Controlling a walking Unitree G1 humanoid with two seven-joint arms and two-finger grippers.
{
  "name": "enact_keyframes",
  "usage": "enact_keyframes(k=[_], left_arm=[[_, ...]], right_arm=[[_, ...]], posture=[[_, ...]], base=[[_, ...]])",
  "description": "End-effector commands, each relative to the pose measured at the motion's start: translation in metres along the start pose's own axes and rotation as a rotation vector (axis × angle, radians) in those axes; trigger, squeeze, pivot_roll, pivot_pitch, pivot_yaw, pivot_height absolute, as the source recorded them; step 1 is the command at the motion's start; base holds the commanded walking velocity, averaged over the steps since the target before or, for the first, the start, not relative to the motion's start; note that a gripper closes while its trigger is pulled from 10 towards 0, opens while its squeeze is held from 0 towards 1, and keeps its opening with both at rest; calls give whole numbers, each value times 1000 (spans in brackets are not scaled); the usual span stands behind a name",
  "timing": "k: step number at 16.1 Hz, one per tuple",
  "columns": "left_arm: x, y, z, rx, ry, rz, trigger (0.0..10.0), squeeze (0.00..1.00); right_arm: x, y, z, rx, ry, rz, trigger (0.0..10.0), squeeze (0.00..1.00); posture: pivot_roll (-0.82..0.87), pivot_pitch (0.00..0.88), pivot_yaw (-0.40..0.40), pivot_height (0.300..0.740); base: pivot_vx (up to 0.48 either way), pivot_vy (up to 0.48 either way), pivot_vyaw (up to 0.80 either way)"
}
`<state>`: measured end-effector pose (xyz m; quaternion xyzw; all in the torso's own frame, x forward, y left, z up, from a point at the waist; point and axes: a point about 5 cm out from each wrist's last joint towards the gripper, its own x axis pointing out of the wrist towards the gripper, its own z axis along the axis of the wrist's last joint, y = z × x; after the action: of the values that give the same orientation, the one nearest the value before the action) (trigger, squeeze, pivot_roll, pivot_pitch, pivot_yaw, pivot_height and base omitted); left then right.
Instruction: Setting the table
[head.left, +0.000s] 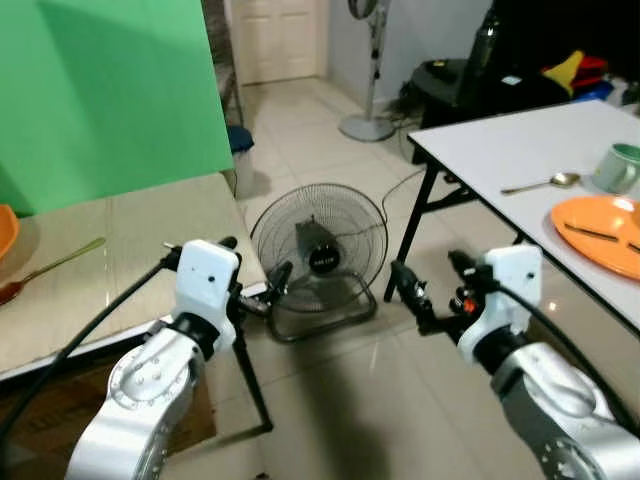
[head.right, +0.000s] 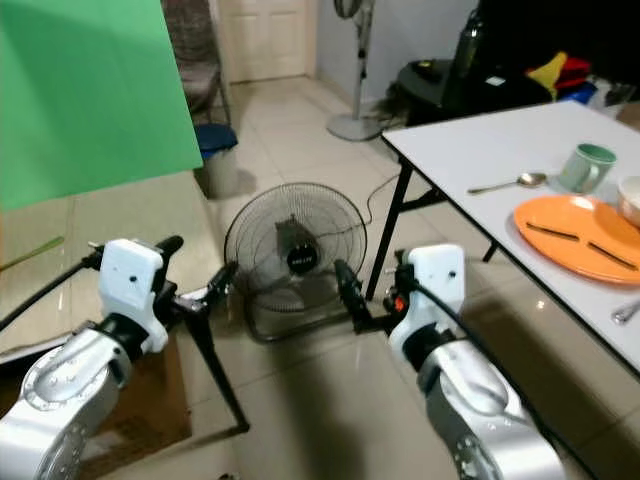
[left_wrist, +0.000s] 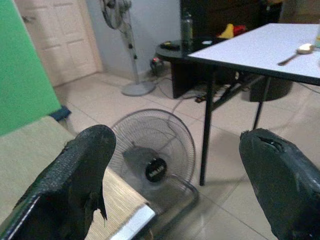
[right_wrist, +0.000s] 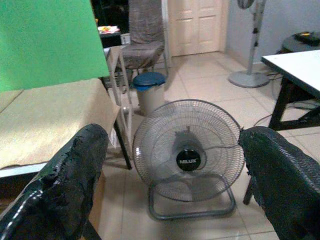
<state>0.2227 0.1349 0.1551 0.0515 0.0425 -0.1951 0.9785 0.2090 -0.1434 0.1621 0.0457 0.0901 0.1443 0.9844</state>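
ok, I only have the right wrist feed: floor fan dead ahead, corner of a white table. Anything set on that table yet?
Observer: Yes. An orange plate lies near its edge with two dark sticks across it.
Operator: Cutlery, cups?
Observer: A spoon lies beside a green mug.
Operator: Left side?
Observer: The beige table there holds a spoon.
Operator: Hands carrying anything?
Observer: No. The left gripper and right gripper have their fingers apart around nothing.

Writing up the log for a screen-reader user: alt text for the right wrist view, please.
The open right gripper, its two black fingers spread wide and holding nothing, frames a round floor fan standing on pale tiles. Beyond stand a beige-topped table below a green screen, a blue-lidded bin and a white door.
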Motion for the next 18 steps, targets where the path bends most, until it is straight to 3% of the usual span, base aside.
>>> enact_keyframes(k=[1, 14, 18], left_arm=[[0, 1, 1, 9, 1, 2, 10000, 0], [-1, 1, 1, 7, 2, 3, 10000, 0], [0, 4, 3, 26, -9, 31, 10000, 0]], right_arm=[[1, 0, 0, 5, 3, 1, 10000, 0], [1, 1, 0, 9, 14, 14, 10000, 0], [2, 0, 1, 14, 10, 5, 10000, 0]], posture=[[82, 0, 36, 740], [85, 0, 32, 740], [85, 0, 34, 740]], base=[[0, 322, 0], [0, 320, 0], [0, 60, 0]])
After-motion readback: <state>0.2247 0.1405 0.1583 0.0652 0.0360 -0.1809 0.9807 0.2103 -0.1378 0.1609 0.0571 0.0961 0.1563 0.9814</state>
